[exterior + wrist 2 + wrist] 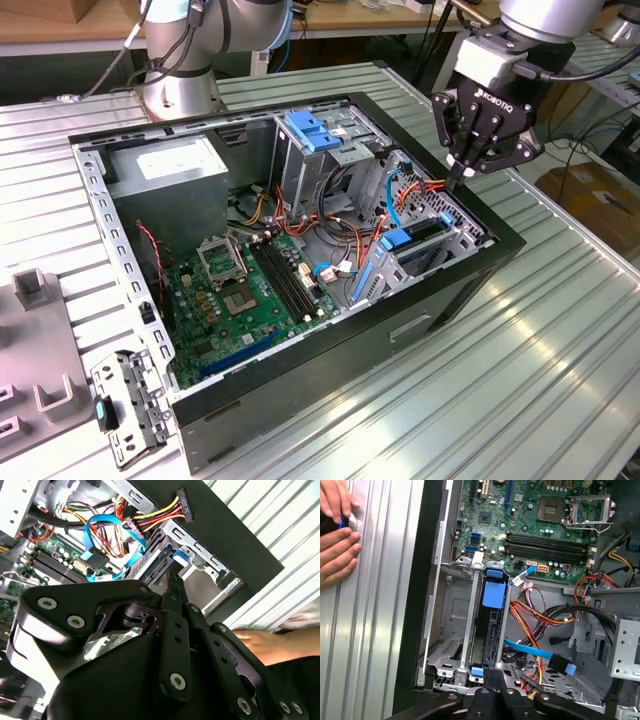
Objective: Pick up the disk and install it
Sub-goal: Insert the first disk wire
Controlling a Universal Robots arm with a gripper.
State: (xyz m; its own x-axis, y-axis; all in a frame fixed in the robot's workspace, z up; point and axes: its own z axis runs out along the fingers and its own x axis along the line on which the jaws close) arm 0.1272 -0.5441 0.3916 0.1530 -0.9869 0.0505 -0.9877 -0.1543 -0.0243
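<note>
A ribbed metal table [560, 330] — wooden bench [40, 25] behind it.

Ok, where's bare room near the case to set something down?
Bare table along the case's black side, toward the exterior view's right. Crowded: cables beside the disk by the gripper; hands on the table by the case wall.

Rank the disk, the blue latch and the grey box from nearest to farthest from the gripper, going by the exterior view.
1. the disk, just below the gripper.
2. the blue latch, atop the metal cage, mid-case.
3. the grey box, toward the exterior view's left.
</note>
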